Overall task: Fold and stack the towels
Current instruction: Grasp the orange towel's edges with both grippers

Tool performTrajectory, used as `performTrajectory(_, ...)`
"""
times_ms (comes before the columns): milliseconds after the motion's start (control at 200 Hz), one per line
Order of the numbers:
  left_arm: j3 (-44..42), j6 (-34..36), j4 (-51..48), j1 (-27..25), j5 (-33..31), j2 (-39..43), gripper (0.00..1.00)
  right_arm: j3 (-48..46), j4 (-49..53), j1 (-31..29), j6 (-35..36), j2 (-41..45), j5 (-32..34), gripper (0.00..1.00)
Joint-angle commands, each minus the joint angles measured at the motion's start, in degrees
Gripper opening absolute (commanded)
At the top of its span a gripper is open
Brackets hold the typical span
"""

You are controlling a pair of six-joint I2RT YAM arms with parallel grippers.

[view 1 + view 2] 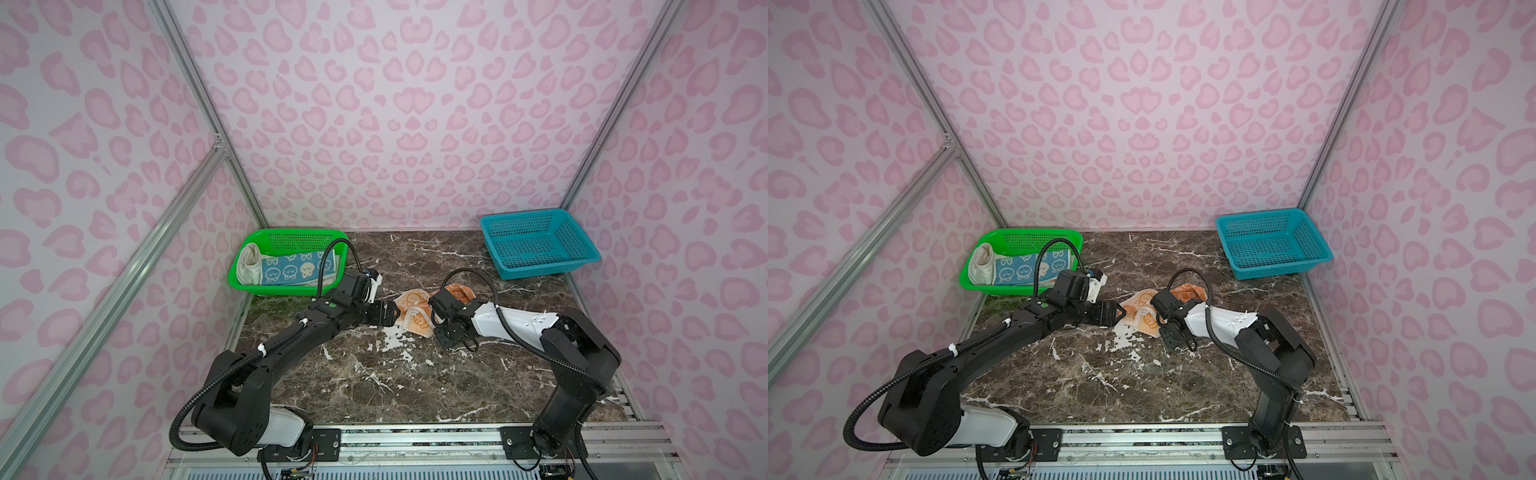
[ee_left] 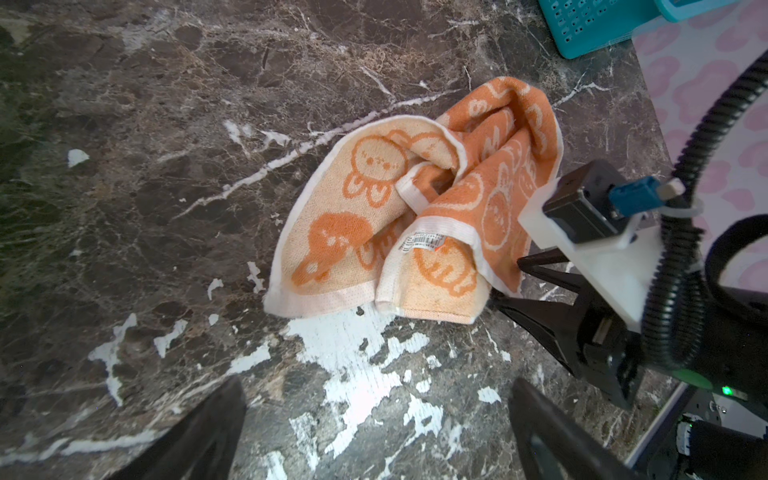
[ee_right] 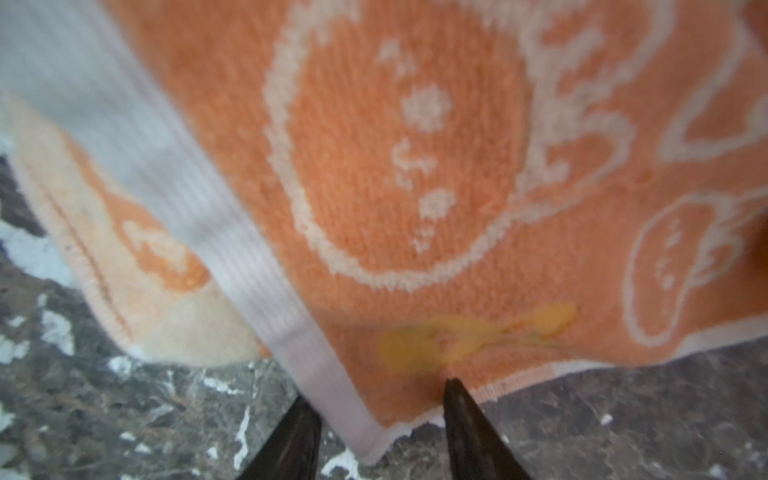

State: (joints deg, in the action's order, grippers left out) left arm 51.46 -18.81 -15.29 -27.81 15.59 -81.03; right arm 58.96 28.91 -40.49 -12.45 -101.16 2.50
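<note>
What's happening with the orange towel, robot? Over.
Left gripper open, near orange towel. Right gripper open around its corner. Towel crumpled on table, unfolded. Nothing blocking either gripper.

Both top views look down from high over the whole table (image 1: 415,386). Both wrist views face the orange towel (image 2: 353,216), the right one far closer.

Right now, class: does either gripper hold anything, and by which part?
Nothing is held yet. The left gripper is open above the table. The right gripper has open jaws either side of the orange towel at its hemmed corner, not clamped.
</note>
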Motion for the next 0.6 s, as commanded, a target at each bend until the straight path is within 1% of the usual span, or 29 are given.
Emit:
performTrajectory(0, -0.3, -0.1, 0.2, 0.0, -0.4, 0.8, 1.0, -0.5, 1.2, 0.4, 0.8, -2.0, -1.6, 0.32)
performTrajectory(110, 0.1, -0.2, 0.4, 0.0, 0.3, 0.2, 1.0, 0.3, 1.3, 1.5, 1.3, -1.6, -4.6, 0.1)
performTrajectory(180, 0.5, -0.2, 0.7, 0.0, 1.0, -0.2, 1.0, 1.8, 2.0, 2.4, 2.0, -0.3, -8.1, 0.0)
performTrajectory(275, 0.9, -0.2, 1.2, 0.0, 1.9, 0.0, 1.0, 5.2, 4.9, 4.1, 3.4, 0.6, -12.2, 0.0)
performTrajectory(385, 0.5, -0.1, 2.0, 0.0, 1.8, 1.5, 1.0, 10.1, 8.4, 6.1, 3.7, -0.5, -15.0, 0.0)
performTrajectory(470, 0.0, -0.2, 3.0, 0.0, 1.6, 2.5, 1.0, 13.0, 10.8, 6.6, 4.0, -1.9, -15.6, 0.0)
performTrajectory(595, 0.6, -0.4, 2.6, 0.0, 2.9, 1.4, 1.0, 15.7, 12.5, 7.0, 4.1, -4.2, -16.9, 0.0)
